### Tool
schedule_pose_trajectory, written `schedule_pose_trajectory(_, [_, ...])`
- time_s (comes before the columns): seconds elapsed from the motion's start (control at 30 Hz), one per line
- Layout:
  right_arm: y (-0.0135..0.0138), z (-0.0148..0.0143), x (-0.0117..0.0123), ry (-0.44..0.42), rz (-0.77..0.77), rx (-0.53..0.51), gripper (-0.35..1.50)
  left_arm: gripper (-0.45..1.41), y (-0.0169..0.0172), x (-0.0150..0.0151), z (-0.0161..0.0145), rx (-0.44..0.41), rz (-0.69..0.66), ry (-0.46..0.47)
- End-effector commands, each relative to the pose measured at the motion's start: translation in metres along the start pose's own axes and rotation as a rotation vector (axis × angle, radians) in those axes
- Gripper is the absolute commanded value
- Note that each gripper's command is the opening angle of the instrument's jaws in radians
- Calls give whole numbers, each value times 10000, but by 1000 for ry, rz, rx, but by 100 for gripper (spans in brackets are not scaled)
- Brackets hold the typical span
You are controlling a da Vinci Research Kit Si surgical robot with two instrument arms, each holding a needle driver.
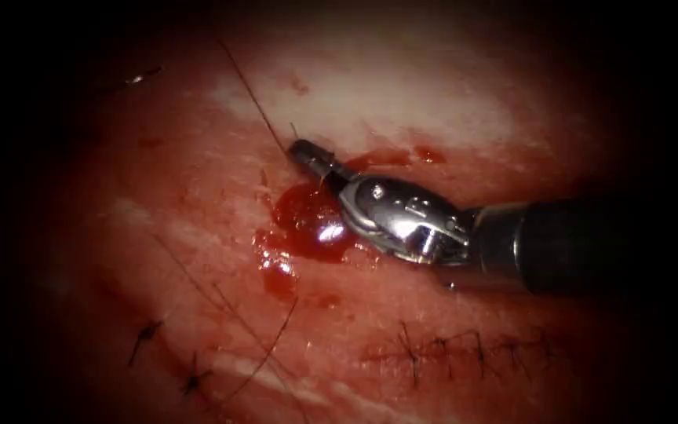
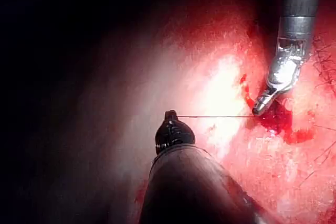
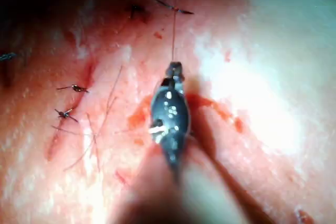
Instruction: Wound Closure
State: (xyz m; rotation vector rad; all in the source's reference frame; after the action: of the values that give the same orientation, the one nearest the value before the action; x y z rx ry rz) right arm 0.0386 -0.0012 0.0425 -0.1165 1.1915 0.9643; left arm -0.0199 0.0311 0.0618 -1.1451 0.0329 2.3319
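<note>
Endoscope: your right tool (image 1: pixel 301 151) clamped on the thread (image 1: pixel 253 94) beside the red fluid (image 1: pixel 308 224), bare tissue (image 1: pixel 402 94) beyond, stitches (image 1: pixel 464 349) nearby; left wrist: your left tool (image 2: pixel 171 116) pinching the taut thread (image 2: pixel 215 116); right wrist: thread (image 3: pixel 174 19) running from closed jaws; needle unseen, no writing readable.

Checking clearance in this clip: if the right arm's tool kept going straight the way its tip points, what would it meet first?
Probably the thread: the right tool, jaws shut on it, points along the taut strand, with pale tissue beyond. Depth unclear. The left tool holds the strand's other end.
</note>
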Motion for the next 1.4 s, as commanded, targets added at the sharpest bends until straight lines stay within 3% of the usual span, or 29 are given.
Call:
schedule_pose_trajectory(0.03, [-8,0,-17,-9,0,3,-35,-45,-17,2,14,15,-2,25])
schedule_pose_trajectory(0.4, [-19,-18,-36,-40,-3,12,-35,-45,-83,16,33,87,12,71])
schedule_pose_trajectory(0.67, [-27,-26,-58,-76,2,12,-35,-45,-145,53,41,148,19,118])
schedule_pose_trajectory(1.03, [-40,-71,-69,-111,-1,39,-35,-45,-157,48,54,165,27,117])
schedule_pose_trajectory(1.27, [-48,-81,-71,-120,-2,42,-35,-45,-183,59,58,178,21,114])
schedule_pose_trajectory(1.4, [-51,-79,-70,-120,0,38,-35,-45,-202,73,62,224,-8,160])
